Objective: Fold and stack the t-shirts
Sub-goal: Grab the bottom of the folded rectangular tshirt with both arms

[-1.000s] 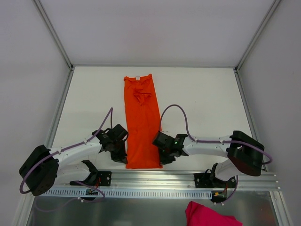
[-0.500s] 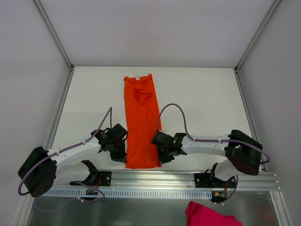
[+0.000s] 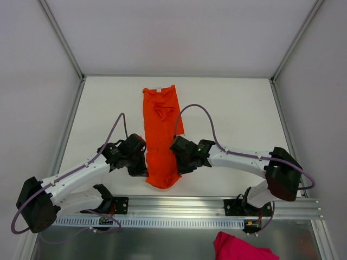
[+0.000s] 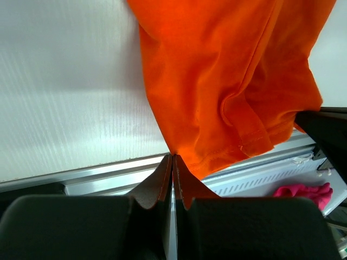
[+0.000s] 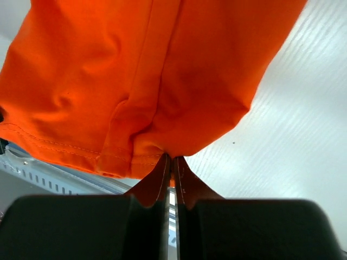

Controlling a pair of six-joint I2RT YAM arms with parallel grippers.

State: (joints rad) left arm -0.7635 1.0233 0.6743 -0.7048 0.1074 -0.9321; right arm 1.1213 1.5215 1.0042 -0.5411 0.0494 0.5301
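We can read no writing anywhere; the only label is a small white neck tab (image 3: 159,89) at the end of the orange t-shirt (image 3: 161,135) farthest from the aluminium rail (image 3: 217,203), and it is too small to show any print. The t-shirt is plain bright orange, folded into a long narrow strip that runs straight away from the rail across the white table (image 3: 233,119), with creases bunched just below the neck. The end nearest the rail is gathered in, narrower and rounder than the rest. In the wrist views its stitched hem sags in soft folds. The left gripper (image 4: 172,162) sits just beyond the rail at the left side of that gathered end. Its jaws are pressed together, and a corner of orange fabric is nipped between the tips. The right gripper (image 5: 172,162) sits at the same distance from the rail on the right side. Its jaws are likewise squeezed together, pinching the folded edge of the t-shirt at the hem. On the near side of the rail, towards the right, lies a crumpled pink garment (image 3: 241,246).
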